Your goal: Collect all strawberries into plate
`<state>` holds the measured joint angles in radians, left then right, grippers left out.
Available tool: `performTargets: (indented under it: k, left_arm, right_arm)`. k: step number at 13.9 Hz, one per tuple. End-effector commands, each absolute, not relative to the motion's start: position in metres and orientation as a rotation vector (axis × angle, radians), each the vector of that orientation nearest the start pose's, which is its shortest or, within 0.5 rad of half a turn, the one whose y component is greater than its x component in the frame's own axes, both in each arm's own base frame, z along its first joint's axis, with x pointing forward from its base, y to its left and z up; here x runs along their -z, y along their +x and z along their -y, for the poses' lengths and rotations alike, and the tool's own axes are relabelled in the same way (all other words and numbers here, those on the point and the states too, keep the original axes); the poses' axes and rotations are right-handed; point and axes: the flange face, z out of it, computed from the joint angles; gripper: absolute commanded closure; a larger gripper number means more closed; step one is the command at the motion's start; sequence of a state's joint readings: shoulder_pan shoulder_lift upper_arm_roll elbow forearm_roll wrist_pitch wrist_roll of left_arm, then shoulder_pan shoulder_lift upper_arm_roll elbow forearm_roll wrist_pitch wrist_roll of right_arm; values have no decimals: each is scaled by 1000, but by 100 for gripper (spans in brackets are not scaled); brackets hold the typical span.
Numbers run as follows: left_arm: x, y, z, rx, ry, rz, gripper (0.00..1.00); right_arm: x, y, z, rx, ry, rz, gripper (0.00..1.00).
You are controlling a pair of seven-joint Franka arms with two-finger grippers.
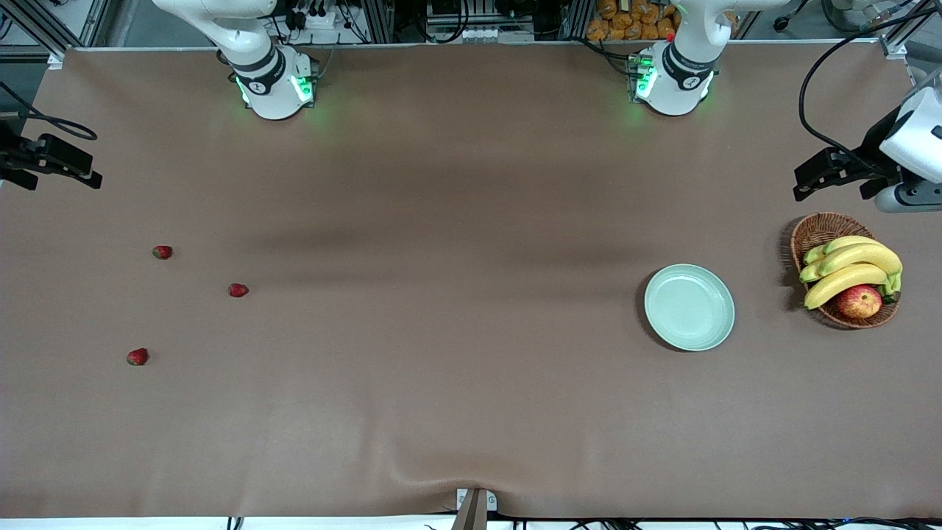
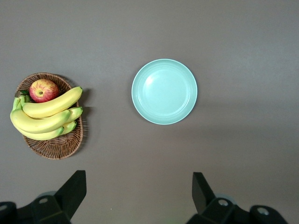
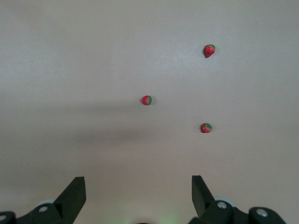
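Three tiny red strawberries lie apart on the brown table toward the right arm's end: one (image 1: 162,252), one (image 1: 238,290), and one (image 1: 137,357) nearest the front camera. They also show in the right wrist view (image 3: 209,50), (image 3: 146,100), (image 3: 206,128). The pale mint-green plate (image 1: 689,307) sits bare toward the left arm's end and shows in the left wrist view (image 2: 164,91). My right gripper (image 1: 87,175) (image 3: 138,184) is open and empty, up above the table's edge. My left gripper (image 1: 806,184) (image 2: 138,179) is open and empty, high above the table beside the basket.
A brown wicker basket (image 1: 823,230) with bananas (image 1: 854,269) and a red-yellow apple (image 1: 859,301) stands beside the plate, at the left arm's end; it also shows in the left wrist view (image 2: 56,144). Both arm bases stand along the table's back edge.
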<state>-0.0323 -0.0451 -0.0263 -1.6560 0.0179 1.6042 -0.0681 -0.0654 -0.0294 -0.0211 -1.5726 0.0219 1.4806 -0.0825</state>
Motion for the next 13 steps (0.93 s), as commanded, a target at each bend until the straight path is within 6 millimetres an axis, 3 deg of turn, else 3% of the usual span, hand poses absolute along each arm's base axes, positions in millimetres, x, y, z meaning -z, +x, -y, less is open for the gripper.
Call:
performTargets:
  k: [1, 13]
  left_arm:
    - [-619, 540, 28, -18, -3131, 7, 0]
    - [-618, 537, 26, -23, -3132, 5, 0]
  right_arm:
    - [-637, 531, 43, -91, -3106, -11, 0]
    - [-627, 536, 37, -118, -3105, 10, 0]
